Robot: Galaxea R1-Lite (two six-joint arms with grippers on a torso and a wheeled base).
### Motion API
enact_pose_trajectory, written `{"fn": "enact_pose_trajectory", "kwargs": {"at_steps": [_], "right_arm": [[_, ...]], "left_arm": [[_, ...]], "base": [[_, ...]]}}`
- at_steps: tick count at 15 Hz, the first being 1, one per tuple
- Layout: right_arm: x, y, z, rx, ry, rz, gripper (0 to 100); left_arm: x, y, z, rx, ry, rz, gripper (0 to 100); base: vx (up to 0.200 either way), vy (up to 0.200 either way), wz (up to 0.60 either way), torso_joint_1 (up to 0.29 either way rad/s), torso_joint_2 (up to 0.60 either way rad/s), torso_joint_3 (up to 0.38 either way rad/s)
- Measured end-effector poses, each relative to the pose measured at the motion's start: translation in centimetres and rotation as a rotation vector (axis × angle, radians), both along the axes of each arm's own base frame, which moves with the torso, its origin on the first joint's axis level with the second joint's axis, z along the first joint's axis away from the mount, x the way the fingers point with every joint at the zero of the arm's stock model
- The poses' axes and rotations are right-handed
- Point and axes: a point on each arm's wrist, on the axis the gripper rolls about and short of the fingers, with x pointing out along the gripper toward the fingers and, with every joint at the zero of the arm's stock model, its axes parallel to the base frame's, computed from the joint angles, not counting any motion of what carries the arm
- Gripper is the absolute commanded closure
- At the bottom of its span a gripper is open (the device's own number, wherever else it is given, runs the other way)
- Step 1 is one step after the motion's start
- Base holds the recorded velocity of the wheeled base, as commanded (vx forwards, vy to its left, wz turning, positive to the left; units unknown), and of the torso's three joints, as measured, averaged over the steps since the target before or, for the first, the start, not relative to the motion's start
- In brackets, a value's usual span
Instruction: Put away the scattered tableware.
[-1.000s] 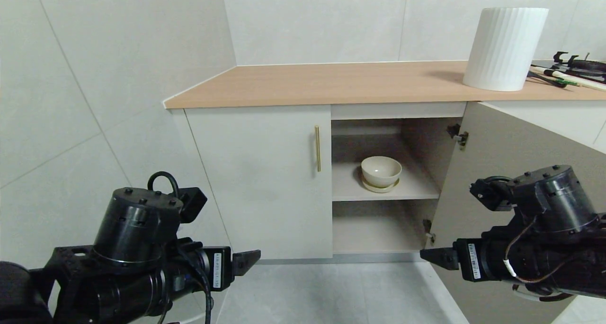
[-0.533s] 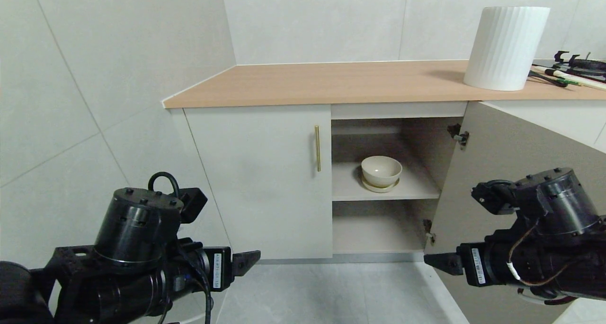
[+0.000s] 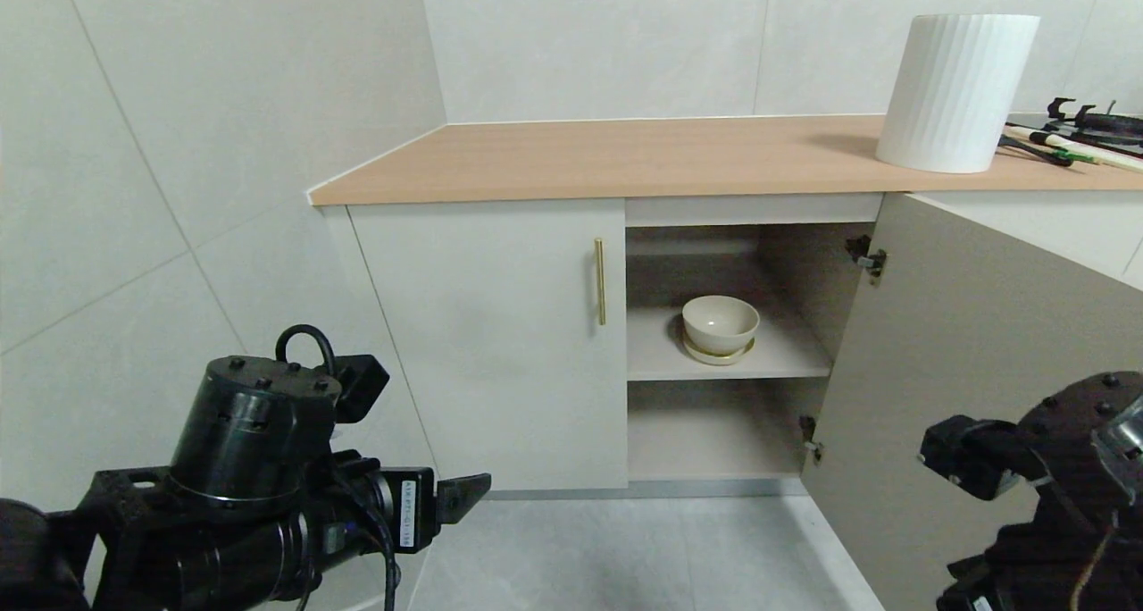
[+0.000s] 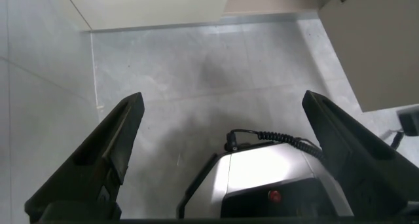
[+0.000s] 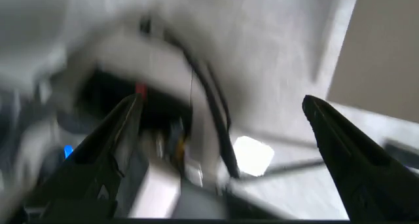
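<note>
While left gripper (image 4: 224, 101) and right gripper (image 5: 222, 101) gape wide, cream bowl (image 3: 720, 322) sits on saucer (image 3: 717, 356), cabinet shelf (image 3: 790, 354).

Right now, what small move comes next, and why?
Probably bring the right end effector to the open cabinet door and start pushing it shut: the bowl already sits on its plate on the shelf, and that end effector is empty.
</note>
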Motion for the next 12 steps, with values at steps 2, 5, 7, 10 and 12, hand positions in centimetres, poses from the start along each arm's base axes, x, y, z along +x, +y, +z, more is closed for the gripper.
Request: {"fn": "enact_pose_trajectory", "kwargs": {"at_steps": [2,5,7,10,12], "right_arm": [[-0.6,-0.08,0.75,0.003,-0.023,0.036,0],[-0.91,-0.21,1.13,0.013,-0.038,0.044,0],[-0.97,-0.25,1.18,0.016,-0.041,0.045,0],[-1.02,-0.29,1.2,0.016,-0.042,0.045,0],[-1.05,-0.32,1.14,0.014,-0.039,0.045,0]], "left_arm": [[-0.09,0.0,-0.04,0.001,0.002,-0.002,0],[-0.12,-0.02,-0.07,0.001,0.003,-0.006,0],[-0.15,-0.01,-0.13,0.003,0.005,-0.006,0],[-0.17,0.01,-0.16,0.003,0.007,-0.005,0],[-0.17,-0.03,-0.18,0.003,0.007,-0.007,0]], "base": [[0.0,0.0,0.0,0.0,0.0,0.0],[0.0,0.0,0.0,0.0,0.0,0.0],[0.0,0.0,0.0,0.0,0.0,0.0],[0.0,0.0,0.0,0.0,0.0,0.0],[0.0,0.0,0.0,0.0,0.0,0.0]]}}
